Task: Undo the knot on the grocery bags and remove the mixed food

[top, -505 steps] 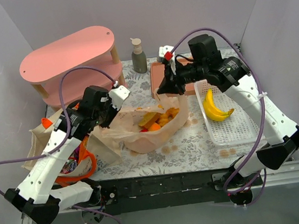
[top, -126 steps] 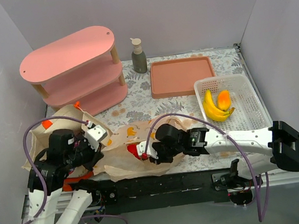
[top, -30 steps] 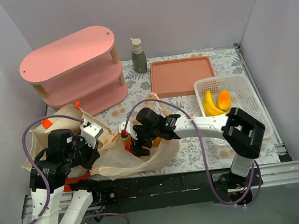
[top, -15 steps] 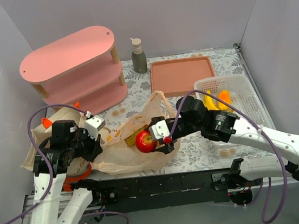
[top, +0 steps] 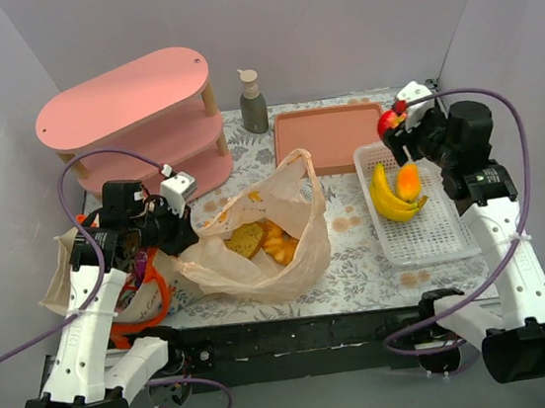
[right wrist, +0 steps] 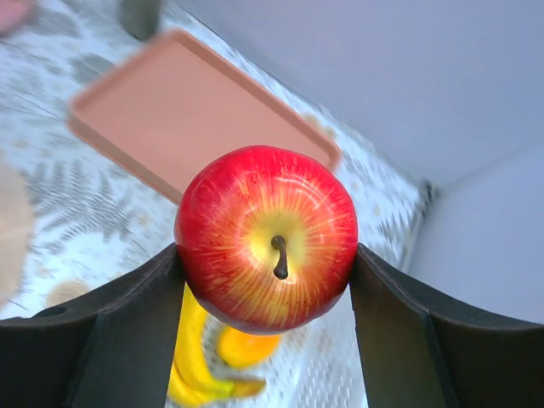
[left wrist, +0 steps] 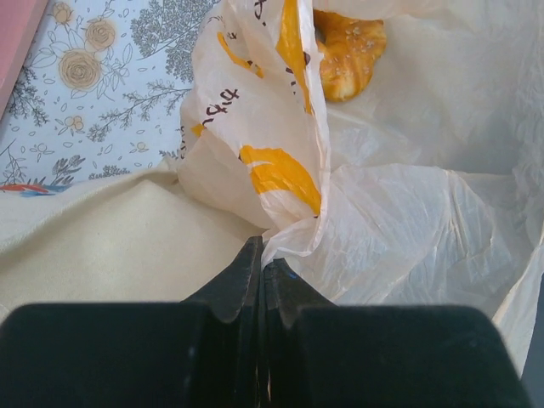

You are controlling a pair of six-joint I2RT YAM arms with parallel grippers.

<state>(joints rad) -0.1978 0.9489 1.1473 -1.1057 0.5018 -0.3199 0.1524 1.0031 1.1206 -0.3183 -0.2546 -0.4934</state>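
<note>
1. Left fingers (left wrist: 238,285) pinch shut on the tan plastic bag (top: 271,269), apparently to hold its mouth open.
2. On the bench (top: 353,249), bread slice (top: 247,239) and pastry (top: 277,243) lie inside that bag.
3. Right fingers (right wrist: 127,327) clamp the red apple (right wrist: 268,238) above the white mesh basket (top: 435,234), likely to drop it beside the bananas (top: 386,200).

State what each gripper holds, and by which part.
Right gripper clamps the red apple across its sides. Left gripper pinches a gathered fold of the tan plastic bag at its edge.
</note>
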